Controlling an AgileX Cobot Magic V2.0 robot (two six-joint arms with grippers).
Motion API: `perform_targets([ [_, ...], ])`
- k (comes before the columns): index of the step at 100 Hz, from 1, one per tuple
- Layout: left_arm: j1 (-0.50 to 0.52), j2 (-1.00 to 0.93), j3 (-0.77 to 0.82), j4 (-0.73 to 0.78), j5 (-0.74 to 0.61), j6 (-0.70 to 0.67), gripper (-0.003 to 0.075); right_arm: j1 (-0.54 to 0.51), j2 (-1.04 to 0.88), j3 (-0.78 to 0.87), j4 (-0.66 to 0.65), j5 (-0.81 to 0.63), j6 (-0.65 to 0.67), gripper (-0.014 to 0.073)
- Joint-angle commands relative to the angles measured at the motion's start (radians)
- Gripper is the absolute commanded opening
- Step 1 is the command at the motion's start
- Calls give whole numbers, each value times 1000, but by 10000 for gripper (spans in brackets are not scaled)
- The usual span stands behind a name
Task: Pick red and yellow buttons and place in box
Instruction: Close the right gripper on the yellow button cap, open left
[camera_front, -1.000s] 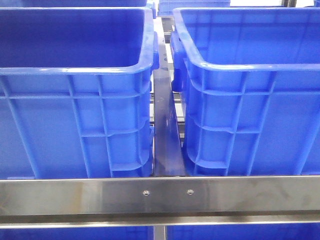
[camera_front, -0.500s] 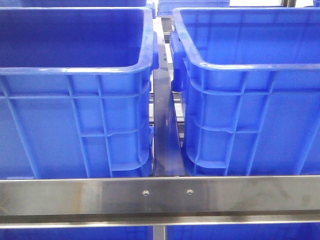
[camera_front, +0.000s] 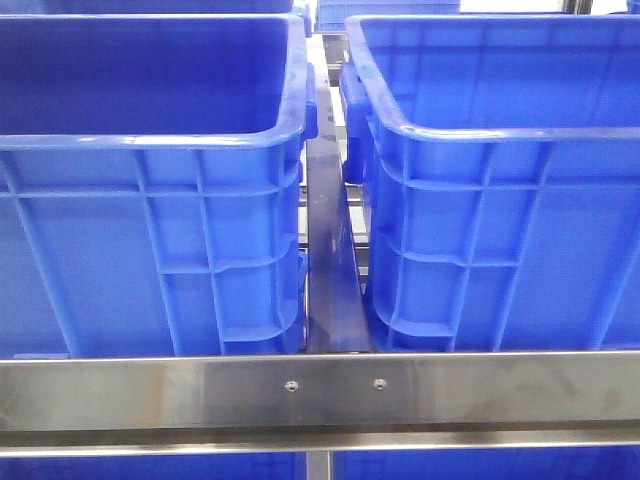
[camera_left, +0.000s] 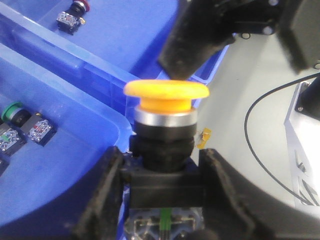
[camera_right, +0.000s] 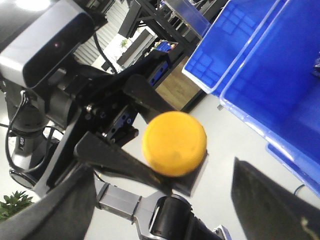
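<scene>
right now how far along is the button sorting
Nothing shows as finished: the front view sees only the outsides of two blue crates. In hand: the left gripper clamps a yellow button, with the right gripper open around its cap. Left: a red button lies in a crate.

Left end effector (camera_left: 162, 187) clamped on the black base of the yellow push button (camera_left: 166, 92), fingers (camera_left: 107, 192) pressed to both sides, cap facing outward. Right end effector (camera_right: 165, 200) spread wide, fingers (camera_right: 270, 202) well apart, facing the left arm.
</scene>
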Motion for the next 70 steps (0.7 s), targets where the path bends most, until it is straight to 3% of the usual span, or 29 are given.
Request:
perform_targets([
  [1, -8, -9, -27, -40, -67, 0, -19, 27, 6, -60, 73, 22, 5, 581],
  [55, -8, -9, -27, -40, -52, 0, -19, 90, 119, -173, 73, -3, 17, 579],
  [62, -8, -9, -27, -40, -52, 0, -19, 90, 122, -173, 73, -4, 17, 543],
  [70, -8, -9, -27, -40, -52, 0, -19, 90, 123, -173, 73, -4, 17, 443],
])
